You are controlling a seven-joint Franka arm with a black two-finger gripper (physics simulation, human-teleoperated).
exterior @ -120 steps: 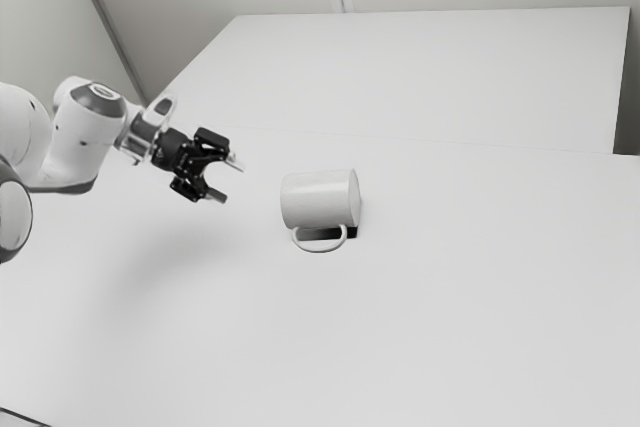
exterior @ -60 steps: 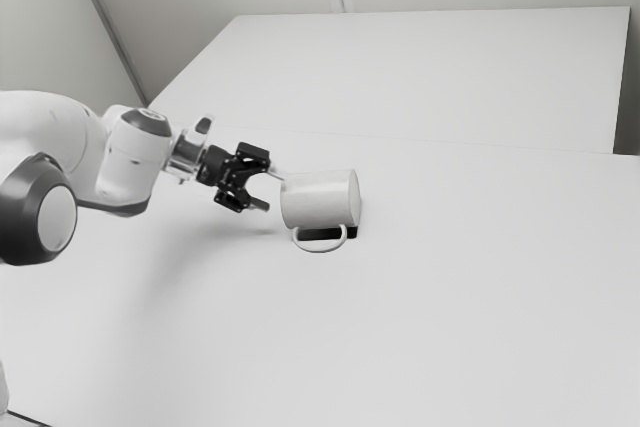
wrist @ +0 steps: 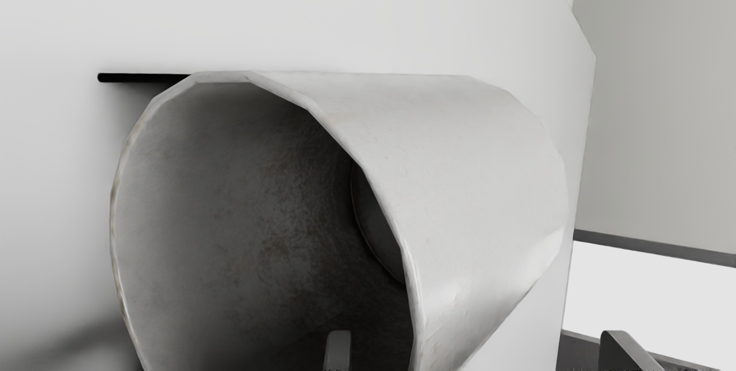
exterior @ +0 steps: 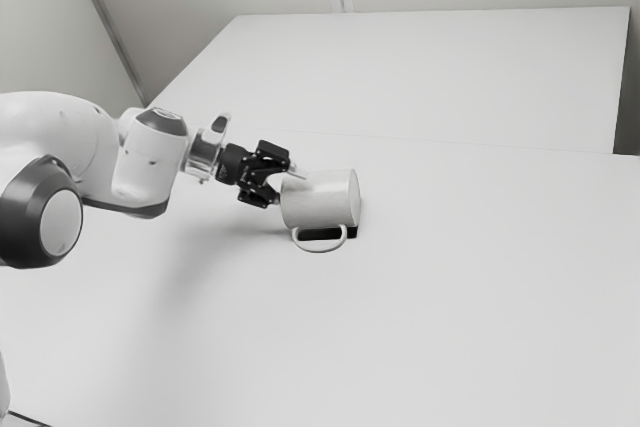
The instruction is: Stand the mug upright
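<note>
Pincer: wide. One finger stands within the mouth, the other finger outside, the wall between them with gaps to be seen; nothing is held. In the exterior view it is reached in from the left, right at the mouth end.

Mug: on its side on the table, not upright. Rim and open mouth face the exterior view's left, toward the pincer; base to the right. Handle turned to the near side. A dark patch is noted just beside the body, partly seen through the handle's loop; its nature cannot be told. In the wrist view a black bar juts out from behind the rim.

Step in hand, as judged: the wall being straddled for a grip near the rim. Next, both fingers should be brought together on the wall, perhaps after a slightly deeper reach. Then a lift is called for, and a turn until the base is down and the mouth up. Too shallow a bite might let the mug swivel or roll; a hard push could send it off to the right.
</note>
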